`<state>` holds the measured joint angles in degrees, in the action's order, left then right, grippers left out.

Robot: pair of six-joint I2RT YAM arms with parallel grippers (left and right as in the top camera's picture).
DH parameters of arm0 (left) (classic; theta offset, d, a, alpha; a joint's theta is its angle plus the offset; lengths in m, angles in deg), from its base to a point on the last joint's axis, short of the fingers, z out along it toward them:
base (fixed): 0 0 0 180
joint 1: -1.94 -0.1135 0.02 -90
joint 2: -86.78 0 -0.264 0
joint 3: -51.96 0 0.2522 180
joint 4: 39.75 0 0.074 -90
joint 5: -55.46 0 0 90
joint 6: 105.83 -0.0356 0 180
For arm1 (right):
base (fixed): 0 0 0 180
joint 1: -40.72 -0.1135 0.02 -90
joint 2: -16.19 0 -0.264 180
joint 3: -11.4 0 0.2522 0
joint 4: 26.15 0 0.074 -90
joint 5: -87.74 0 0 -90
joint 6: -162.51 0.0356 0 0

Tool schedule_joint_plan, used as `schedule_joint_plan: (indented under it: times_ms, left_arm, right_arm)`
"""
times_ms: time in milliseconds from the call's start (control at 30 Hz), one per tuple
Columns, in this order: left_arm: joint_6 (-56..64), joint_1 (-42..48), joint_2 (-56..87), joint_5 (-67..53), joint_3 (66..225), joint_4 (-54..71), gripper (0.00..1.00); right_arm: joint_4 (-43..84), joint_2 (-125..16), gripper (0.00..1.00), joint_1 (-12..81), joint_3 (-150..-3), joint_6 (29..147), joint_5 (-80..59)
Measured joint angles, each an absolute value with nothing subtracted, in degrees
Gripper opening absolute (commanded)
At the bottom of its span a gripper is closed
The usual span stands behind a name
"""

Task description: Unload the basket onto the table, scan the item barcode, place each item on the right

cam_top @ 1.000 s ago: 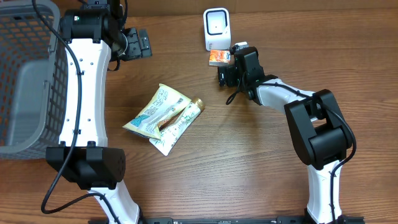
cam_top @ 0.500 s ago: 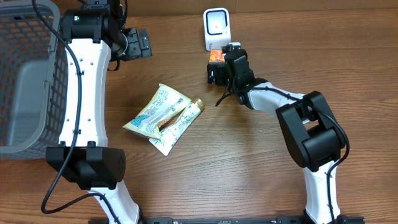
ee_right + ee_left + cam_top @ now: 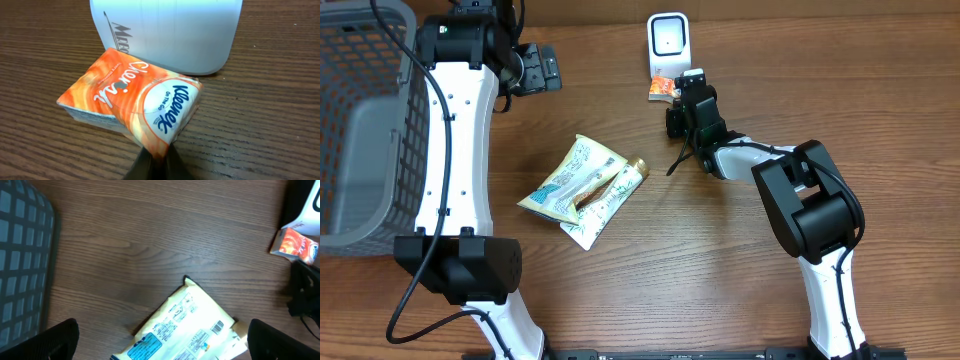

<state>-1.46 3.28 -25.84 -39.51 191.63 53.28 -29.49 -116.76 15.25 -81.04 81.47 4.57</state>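
Though cropped, the right pincer (image 3: 153, 159) nips the tissue pack (image 3: 125, 100).

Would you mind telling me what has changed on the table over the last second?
The right gripper swung left toward the scanner and shut on a corner of the orange tissue pack, nudging it slightly left. The left gripper stays open and still; the pouch, capped tube and basket have not moved.
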Motion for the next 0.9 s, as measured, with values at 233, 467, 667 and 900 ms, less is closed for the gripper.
schedule_joint_plan:
  times_ms: [233, 467, 667, 900]
  left_arm:
    - [-1.46, 3.28, -25.84, -40.27, 191.63, 53.28, 1.0]
    - [-1.46, 3.28, -25.84, -40.71, 191.63, 53.28, 1.0]
    - [-1.48, 3.28, -25.82, -42.2, 191.63, 53.26, 1.0]
    - [-1.48, 3.28, -25.84, -42.76, 191.63, 53.04, 1.0]
  right_arm:
    - [-28.7, -116.76, 0.04, 15.22, -81.04, 80.5, 6.43]
    - [-21.2, -114.94, 0.04, 15.18, -81.87, 80.44, 7.68]
    - [2.03, -107.14, 0.04, 14.7, -81.65, 82.58, 8.49]
    - [30.29, -94.16, 0.04, 11.73, -81.15, 91.08, 4.7]
